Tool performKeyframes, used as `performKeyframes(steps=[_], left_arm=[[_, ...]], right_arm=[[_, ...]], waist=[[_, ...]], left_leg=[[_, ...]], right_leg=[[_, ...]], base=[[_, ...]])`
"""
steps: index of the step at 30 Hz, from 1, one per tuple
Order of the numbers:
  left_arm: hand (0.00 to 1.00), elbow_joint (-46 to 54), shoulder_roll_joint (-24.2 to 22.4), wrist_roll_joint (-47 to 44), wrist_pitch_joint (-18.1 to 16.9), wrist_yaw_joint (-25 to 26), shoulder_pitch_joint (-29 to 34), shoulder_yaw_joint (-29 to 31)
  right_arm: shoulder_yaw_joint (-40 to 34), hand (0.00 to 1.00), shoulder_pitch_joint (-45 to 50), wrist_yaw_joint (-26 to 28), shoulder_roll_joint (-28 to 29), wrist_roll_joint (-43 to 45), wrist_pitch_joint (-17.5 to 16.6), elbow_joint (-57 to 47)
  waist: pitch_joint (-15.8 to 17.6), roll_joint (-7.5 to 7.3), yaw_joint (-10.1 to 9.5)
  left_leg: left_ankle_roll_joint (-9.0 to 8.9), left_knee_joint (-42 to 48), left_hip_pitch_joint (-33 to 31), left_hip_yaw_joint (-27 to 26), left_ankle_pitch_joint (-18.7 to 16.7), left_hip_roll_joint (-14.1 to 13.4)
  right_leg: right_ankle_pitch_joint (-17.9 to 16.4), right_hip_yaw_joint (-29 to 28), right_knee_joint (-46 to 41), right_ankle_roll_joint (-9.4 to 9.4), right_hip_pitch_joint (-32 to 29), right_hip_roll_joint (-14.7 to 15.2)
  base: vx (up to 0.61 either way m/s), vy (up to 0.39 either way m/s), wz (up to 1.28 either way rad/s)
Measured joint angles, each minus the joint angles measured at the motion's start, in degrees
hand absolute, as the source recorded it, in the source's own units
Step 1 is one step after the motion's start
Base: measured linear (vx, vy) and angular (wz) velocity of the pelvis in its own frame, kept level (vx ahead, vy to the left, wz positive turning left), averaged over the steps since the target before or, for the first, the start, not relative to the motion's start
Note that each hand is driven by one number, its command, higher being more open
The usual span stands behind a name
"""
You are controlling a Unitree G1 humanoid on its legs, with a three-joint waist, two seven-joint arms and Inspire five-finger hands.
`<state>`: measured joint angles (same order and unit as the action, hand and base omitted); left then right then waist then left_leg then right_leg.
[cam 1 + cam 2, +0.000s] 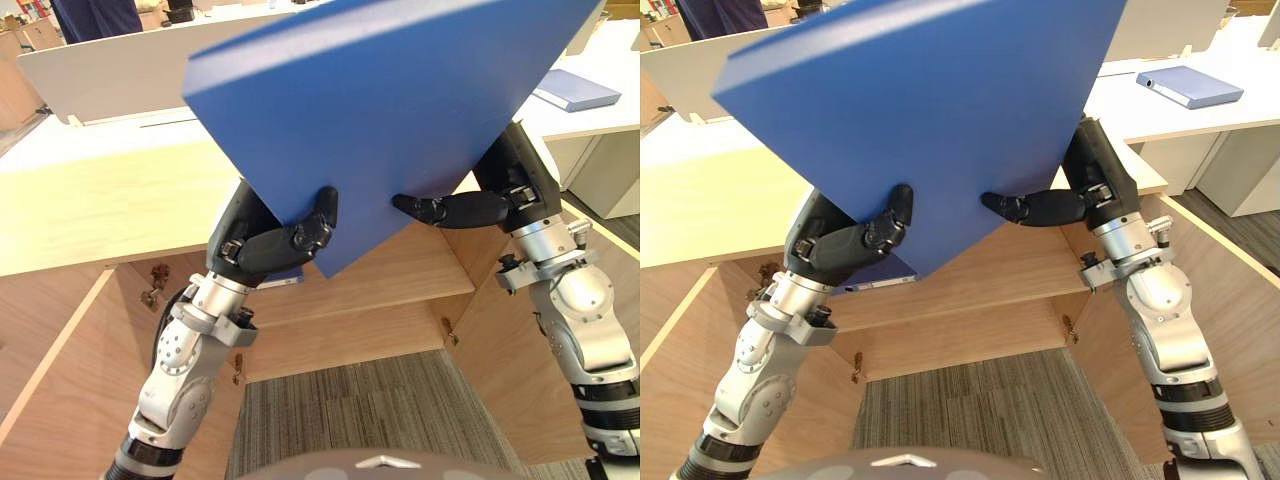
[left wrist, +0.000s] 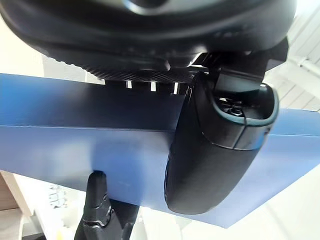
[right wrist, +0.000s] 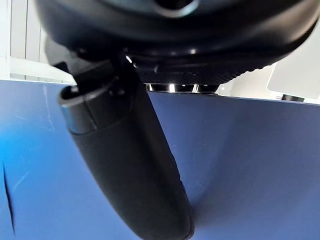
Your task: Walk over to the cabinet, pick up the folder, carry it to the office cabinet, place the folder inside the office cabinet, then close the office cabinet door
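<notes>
Folder: I've got the blue folder [image 1: 400, 110] up in the air, close to my head camera. It is tilted, its lower corner pointing down towards the open cabinet [image 1: 90, 215].
Left robot hand: the left robot hand [image 1: 275, 245] is clamped on the folder's lower left edge. Its thumb [image 2: 215, 150] presses flat on the near face and the fingers go behind the folder.
Right robot hand: the right robot hand [image 1: 470, 208] grips the lower right edge the same way. Its thumb [image 3: 130, 170] lies across the blue face, with the fingers behind.
Cabinet: pale wood, right below the folder. Both doors [image 1: 50, 360] are swung wide to the sides, and I can see a shelf [image 1: 400, 275] inside.
Floor: grey carpet [image 1: 370, 410] in front of the cabinet, between my arms.
Background: a second folder [image 1: 577, 90], paler blue, lies flat on a white bench [image 1: 625, 60] at far right, well apart from the one I'm holding.
Cloth: some dark cloth shows at the top left, behind another white bench.
</notes>
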<state>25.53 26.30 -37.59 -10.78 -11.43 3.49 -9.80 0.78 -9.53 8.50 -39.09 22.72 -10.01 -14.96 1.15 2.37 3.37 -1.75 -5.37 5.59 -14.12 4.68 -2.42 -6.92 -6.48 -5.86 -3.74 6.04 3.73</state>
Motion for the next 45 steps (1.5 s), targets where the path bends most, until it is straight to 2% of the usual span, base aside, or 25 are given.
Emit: performKeyframes(steps=[4, 5, 9, 18, 23, 26, 27, 33, 37, 42, 45], left_arm=[[0.0, -3.4, 0.8, 1.2, -0.3, 0.3, -0.6, 1.8], [1.0, -3.5, 0.8, 2.0, -0.3, 0.4, -0.6, 2.0], [1.0, -3.5, -0.6, 5.0, -0.4, 0.9, -0.6, 2.1], [1.0, -3.5, -10.3, 15.8, -0.6, 6.9, -0.6, 4.6], [1.0, 0.3, -15.1, 20.8, -2.0, 10.6, -0.2, 7.1], [1.0, 2.5, -18.3, 22.9, -4.0, 13.1, 0.9, 9.6], [1.0, 2.8, -20.2, 24.3, -4.6, 14.8, 2.0, 12.2], [1.0, 3.5, -23.7, 24.7, -5.3, 17.2, 8.0, 17.7], [1.0, 3.4, -26.7, 24.7, -5.3, 19.0, 12.0, 22.3], [1.0, -0.3, -28.2, 25.2, -4.1, 19.7, 15.0, 22.5], [1.0, -5.8, -29.5, 28.1, -2.7, 19.7, 16.4, 22.1]], right_arm=[[1.7, 0.0, -0.3, 2.2, -2.2, -0.1, 0.3, 0.7], [2.2, 0.0, -0.3, 2.1, -2.0, -0.1, 0.5, 1.1], [2.7, 0.0, -0.3, 2.1, -0.8, -0.7, 1.1, 1.6], [2.9, 0.0, -0.3, 3.8, 8.9, -5.2, 1.1, 1.5], [2.8, 0.0, 0.7, 2.6, 16.0, -5.8, 1.0, -0.7], [2.6, 0.0, 2.6, 1.8, 20.2, -5.7, 0.0, -3.2], [2.6, 0.0, 3.6, 1.1, 21.8, -5.7, -0.4, -4.4], [0.0, 0.0, 7.1, 0.3, 27.3, -5.0, -0.6, -5.3], [-2.7, 0.0, 9.5, -1.0, 30.1, -4.4, -1.3, -5.8], [-4.1, 0.0, 12.3, -1.3, 32.0, -2.2, -1.4, -6.9], [-4.0, 0.0, 14.4, -1.1, 32.9, -1.9, -1.4, -7.3]], waist=[[-0.1, -0.18, 0.01], [-0.2, -0.38, -0.04], [-0.4, -0.62, -0.16], [-0.4, -0.58, -0.2], [-0.4, -0.58, -0.45], [-0.4, -0.58, -0.79], [-0.4, -0.6, -0.77], [-0.3, -0.77, -1.77], [0.1, -1.48, -1.92], [0.2, -2.03, -2.21], [0.2, -2.07, -2.28]], left_leg=[[0.1, 0.0, -0.8, -0.1, 0.4, -0.1], [0.19, 0.0, -1.0, -0.1, 0.5, -0.1], [0.33, 0.0, -1.4, 0.1, 0.9, 0.0], [0.55, -0.1, -1.4, 0.6, 1.7, 0.0], [0.66, -0.1, -1.7, 1.1, 1.9, 0.0], [0.63, -0.1, -1.7, 1.7, 2.0, 0.1], [0.61, -0.1, -1.6, 2.5, 2.0, 0.2], [0.59, -0.1, -1.9, 3.5, 2.1, 0.3], [0.59, -0.1, -2.0, 4.0, 2.1, 0.4], [0.58, -0.1, -2.3, 4.4, 2.1, 0.5], [0.57, -0.1, -2.4, 4.5, 2.1, 0.5]], right_leg=[[1.0, 0.0, 1.1, 0.01, -0.4, -0.1], [1.1, 0.0, 1.1, 0.03, -0.6, -0.1], [1.4, 0.0, 1.1, -0.1, -0.9, 0.0], [1.5, 0.6, 0.9, 0.02, -0.9, 0.0], [1.7, 1.3, 1.0, 0.06, -0.8, 0.0], [1.6, 1.9, 1.2, 0.07, -0.4, 0.1], [1.6, 2.6, 1.6, 0.08, 0.2, 0.2], [1.6, 3.8, 2.0, 0.12, 0.7, 0.3], [1.6, 4.5, 2.4, 0.13, 1.0, 0.4], [1.6, 4.9, 2.7, 0.12, 1.0, 0.5], [1.6, 5.0, 2.8, 0.12, 1.0, 0.5]], base=[[-0.06, 0.004, -0.01], [-0.04, 0.006, 0.0], [-0.04, 0.009, 0.02], [-0.06, 0.001, 0.03], [-0.03, 0.001, 0.06], [-0.01, -0.003, 0.13], [-0.01, -0.002, 0.18], [-0.02, 0.001, 0.12], [-0.02, 0.005, 0.08], [-0.01, 0.004, 0.04], [0.0, 0.0, 0.0]])
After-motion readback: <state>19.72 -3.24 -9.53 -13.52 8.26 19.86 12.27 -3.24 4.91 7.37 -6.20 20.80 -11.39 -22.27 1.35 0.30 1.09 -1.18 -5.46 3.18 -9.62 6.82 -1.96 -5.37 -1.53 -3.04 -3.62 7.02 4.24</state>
